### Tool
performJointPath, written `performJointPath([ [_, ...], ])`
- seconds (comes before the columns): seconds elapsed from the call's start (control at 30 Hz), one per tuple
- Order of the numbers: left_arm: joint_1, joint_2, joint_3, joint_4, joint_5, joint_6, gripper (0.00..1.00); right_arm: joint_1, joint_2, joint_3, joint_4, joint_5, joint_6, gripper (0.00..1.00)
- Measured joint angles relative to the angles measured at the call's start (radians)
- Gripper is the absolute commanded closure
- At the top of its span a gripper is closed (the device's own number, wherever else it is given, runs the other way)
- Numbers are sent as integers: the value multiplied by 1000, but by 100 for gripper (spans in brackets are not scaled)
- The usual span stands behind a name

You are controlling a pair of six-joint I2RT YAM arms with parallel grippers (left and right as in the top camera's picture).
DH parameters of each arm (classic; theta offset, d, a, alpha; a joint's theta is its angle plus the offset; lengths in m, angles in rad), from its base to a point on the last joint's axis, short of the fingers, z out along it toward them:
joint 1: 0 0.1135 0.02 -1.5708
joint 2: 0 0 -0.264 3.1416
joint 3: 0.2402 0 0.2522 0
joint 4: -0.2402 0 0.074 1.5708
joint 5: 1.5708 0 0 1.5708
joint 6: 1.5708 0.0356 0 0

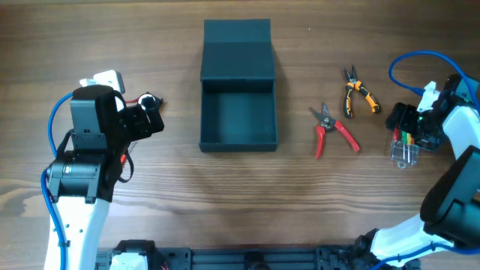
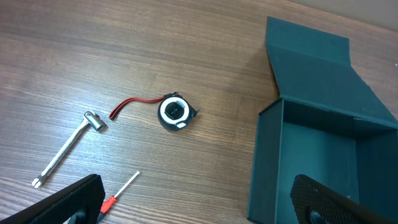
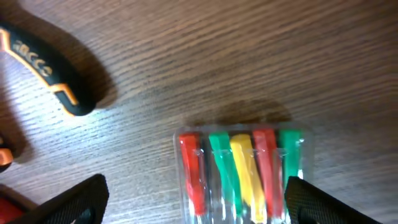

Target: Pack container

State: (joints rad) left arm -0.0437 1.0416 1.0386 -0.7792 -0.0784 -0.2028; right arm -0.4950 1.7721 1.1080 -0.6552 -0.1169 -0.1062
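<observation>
At the middle of the worktop [image 1: 172, 202] sits the container [image 1: 238, 144], empty, its flap lid [image 1: 236, 49] laid back. It looks light, stiff and apt to slide, best taken by a side wall. Both the left tool [image 2: 196, 186] and right tool [image 3: 196, 186] gape, holding nothing.

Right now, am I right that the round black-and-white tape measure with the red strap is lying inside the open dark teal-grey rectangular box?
Not quite. The round black-and-white tape measure with the red strap is lying on the wooden table, outside the open dark teal-grey rectangular box and clear of its wall. The left wrist view shows this.
</observation>
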Motion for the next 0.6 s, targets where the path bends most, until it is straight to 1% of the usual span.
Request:
performJointPath([
  [0.17, 0, 0, 0, 0, 0, 0, 0, -2, -82, 31, -69, 44, -24, 5],
  [0.27, 0, 0, 0, 0, 0, 0, 0, -2, -86, 34, -106, 60, -31, 3],
  [0.43, 0, 0, 0, 0, 0, 0, 0, -10, -86, 34, -108, 85, -50, 1],
  [0.6, 0, 0, 0, 0, 0, 0, 0, -20, -70, 34, -104, 99, -61, 2],
])
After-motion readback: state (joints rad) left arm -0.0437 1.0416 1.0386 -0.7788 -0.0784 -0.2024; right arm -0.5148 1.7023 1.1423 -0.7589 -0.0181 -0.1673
